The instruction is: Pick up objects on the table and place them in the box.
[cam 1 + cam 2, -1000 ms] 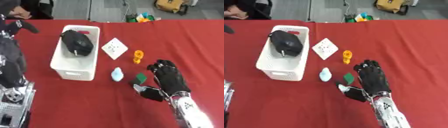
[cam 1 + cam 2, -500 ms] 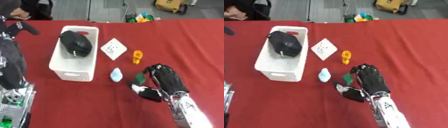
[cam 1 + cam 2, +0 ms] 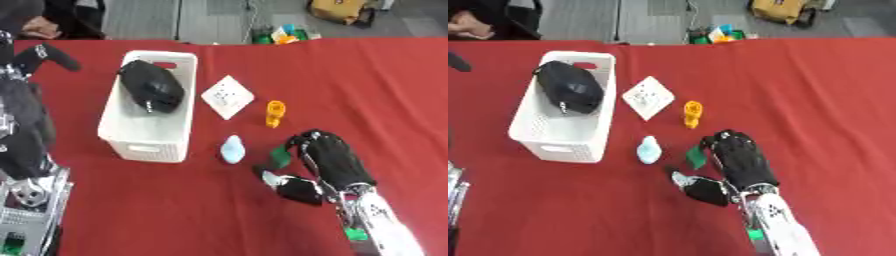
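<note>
Right hand [image 3: 737, 160]: fingers curled over a small green block [image 3: 696, 157], thumb beneath; grasp judged under way.
Pale blue object [image 3: 648, 149]: just beyond the fingertips, leftward.
Orange piece [image 3: 692, 113], white square plate [image 3: 647, 97]: ahead of the fingers.
White box [image 3: 540, 135]: far left, holding a black pouch [image 3: 570, 89].
Next move: lift, carry to box.
Left hand [image 3: 44, 54]: far left; fingers, cannot tell.

The right hand [image 3: 329, 159] curls its fingers onto a small green object [image 3: 280, 156] on the red table [image 3: 367, 90]
</note>
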{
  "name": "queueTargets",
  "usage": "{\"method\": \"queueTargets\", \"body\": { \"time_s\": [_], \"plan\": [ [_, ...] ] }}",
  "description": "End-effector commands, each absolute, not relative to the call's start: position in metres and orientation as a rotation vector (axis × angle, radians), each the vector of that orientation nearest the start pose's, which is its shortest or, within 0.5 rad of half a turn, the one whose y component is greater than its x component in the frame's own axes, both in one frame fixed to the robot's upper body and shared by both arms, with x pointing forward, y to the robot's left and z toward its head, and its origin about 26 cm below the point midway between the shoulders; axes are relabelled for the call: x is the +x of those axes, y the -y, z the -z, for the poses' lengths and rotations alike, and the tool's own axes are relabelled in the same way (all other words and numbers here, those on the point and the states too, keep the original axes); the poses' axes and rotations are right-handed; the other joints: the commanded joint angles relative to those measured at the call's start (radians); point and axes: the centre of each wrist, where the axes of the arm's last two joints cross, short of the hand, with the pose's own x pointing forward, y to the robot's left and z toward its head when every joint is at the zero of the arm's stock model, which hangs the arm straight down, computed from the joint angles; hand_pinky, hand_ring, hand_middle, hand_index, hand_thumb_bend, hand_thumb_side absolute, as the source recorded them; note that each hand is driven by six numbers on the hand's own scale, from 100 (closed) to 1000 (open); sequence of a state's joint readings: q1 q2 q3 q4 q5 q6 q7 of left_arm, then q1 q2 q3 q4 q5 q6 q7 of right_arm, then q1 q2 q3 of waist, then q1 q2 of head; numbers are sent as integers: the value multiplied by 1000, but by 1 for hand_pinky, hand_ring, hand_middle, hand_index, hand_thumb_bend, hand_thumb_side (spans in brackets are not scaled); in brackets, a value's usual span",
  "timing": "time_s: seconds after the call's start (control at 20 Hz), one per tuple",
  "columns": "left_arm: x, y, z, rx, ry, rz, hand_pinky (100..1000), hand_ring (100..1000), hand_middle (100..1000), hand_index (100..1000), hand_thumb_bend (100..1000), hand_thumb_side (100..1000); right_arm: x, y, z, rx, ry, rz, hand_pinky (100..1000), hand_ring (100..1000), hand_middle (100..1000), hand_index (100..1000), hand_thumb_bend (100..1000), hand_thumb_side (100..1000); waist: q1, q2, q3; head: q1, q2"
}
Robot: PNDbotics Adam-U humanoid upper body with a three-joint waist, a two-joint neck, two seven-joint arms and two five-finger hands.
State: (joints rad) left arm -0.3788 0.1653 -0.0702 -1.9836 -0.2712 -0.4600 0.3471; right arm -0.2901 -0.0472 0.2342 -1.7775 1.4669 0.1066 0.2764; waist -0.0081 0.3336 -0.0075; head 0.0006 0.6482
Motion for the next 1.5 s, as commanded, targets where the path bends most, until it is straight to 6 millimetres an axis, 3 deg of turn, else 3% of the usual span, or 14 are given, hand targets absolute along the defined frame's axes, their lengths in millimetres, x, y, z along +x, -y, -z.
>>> {"method": "queueTargets", "body": {
  "time_s": [0.05,1.5],
  "plan": [
    [305,-207,-211,-277,-3377,-72,392,814,789,920,106,1000,318,155,-124,-1242,1559,-1264,840,822,488,730,518,943,0,-14,-1,-2,-14],
    [305,-204,-211,-261,-3386,-91,384,817,791,920,106,1000,328,155,-108,-1275,1501,-1267,849,834,491,724,507,926,3,-8,3,-12,-22]
  ]
}}
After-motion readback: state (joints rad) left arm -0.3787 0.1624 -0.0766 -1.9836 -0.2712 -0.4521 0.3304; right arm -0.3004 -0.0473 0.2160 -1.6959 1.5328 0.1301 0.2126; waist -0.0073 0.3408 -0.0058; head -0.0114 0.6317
